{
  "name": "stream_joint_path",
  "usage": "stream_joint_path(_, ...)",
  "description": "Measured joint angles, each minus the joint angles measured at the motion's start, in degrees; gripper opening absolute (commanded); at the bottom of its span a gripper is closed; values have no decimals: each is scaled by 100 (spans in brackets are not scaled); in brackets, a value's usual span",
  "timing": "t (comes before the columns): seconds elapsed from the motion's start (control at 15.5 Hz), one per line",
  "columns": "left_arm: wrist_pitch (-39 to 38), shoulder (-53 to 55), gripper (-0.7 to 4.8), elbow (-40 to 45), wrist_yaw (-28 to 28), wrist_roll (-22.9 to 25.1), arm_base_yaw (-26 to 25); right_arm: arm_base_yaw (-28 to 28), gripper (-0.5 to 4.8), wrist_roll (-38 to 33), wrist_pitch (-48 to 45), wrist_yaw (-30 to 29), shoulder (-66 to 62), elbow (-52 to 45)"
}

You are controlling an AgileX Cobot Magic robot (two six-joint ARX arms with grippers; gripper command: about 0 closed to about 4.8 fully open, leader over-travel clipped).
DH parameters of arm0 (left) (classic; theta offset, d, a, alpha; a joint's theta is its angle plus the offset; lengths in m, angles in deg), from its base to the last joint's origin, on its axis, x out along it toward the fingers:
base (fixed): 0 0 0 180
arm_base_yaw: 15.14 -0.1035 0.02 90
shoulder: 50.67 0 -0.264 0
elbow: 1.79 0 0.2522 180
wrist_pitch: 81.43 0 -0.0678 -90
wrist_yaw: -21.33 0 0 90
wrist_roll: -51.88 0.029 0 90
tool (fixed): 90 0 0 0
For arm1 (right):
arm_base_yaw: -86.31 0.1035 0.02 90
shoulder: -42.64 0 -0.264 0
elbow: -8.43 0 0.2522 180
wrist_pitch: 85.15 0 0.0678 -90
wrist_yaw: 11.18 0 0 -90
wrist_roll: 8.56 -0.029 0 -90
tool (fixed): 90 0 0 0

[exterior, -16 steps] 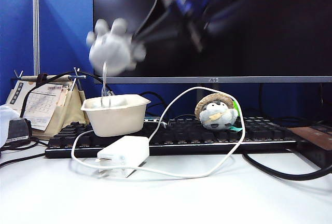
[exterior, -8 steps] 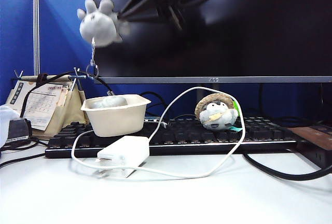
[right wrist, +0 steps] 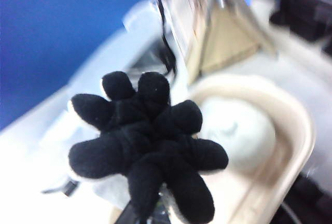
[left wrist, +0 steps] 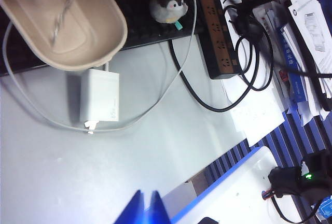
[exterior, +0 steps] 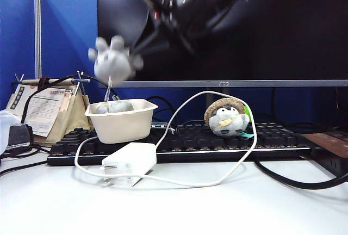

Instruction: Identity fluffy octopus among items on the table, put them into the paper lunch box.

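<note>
Right gripper [exterior: 142, 47] is up in the air above the left half of the white table [exterior: 217, 208], clenched on a light-grey fluffy plush octopus with stubby rounded limbs [exterior: 112, 60]. The octopus hangs clear above the off-white paper-pulp lunch box with rounded corners and flared rim [exterior: 120, 121], not touching it; a thin keyring chain [exterior: 107, 89] dangles from it down to about the box rim. Arm and plush are motion-blurred in the exterior view.

Right wrist view: the octopus [right wrist: 148, 149] shows its dark underside, limbs splayed, with the lunch box [right wrist: 290, 130] below. A second pale grey plush [right wrist: 239, 130] already lies inside the box; its top pokes above the rim in the exterior view [exterior: 115, 106].

The box sits on the left end of a black keyboard [exterior: 217, 140] that runs along the back of the table. A small grey-white plush in a tan straw hat [exterior: 227, 117] sits on the keyboard right of centre, well apart from the box. A flat white power adapter [exterior: 129, 157] lies just in front of the box, its white cable [exterior: 239, 159] looping toward the hatted plush.

Left gripper [left wrist: 146, 208]: only blue fingertips show at the left wrist frame edge, above bare table near its front; the tips stand almost together, but I cannot tell whether it's released or clenched. Nothing visible in it.
</note>
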Motion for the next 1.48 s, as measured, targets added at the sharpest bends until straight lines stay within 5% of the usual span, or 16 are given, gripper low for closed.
stream_joint_path(0.71, 4, 2, 30, 0, 0, 20, 0, 79, -5, 11, 396, 455, -396, -4)
stream_joint_path(0.77, 11, 2, 30, 0, 0, 103, 0, 125, 5, 11, 411, 457, -396, -4)
stream_joint_path(0.84, 20, 0, 30, 0, 0, 258, 0, 184, 93, 11, 409, 483, -396, -4)
stream_joint_path(0.97, 35, 2, 30, 0, 0, 483, 0, 352, 188, 7, 407, 844, -396, -4)
stream_joint_path(1.48, 57, 2, 30, 0, 0, 1460, 0, 361, 204, 9, 404, 1283, -396, -4)
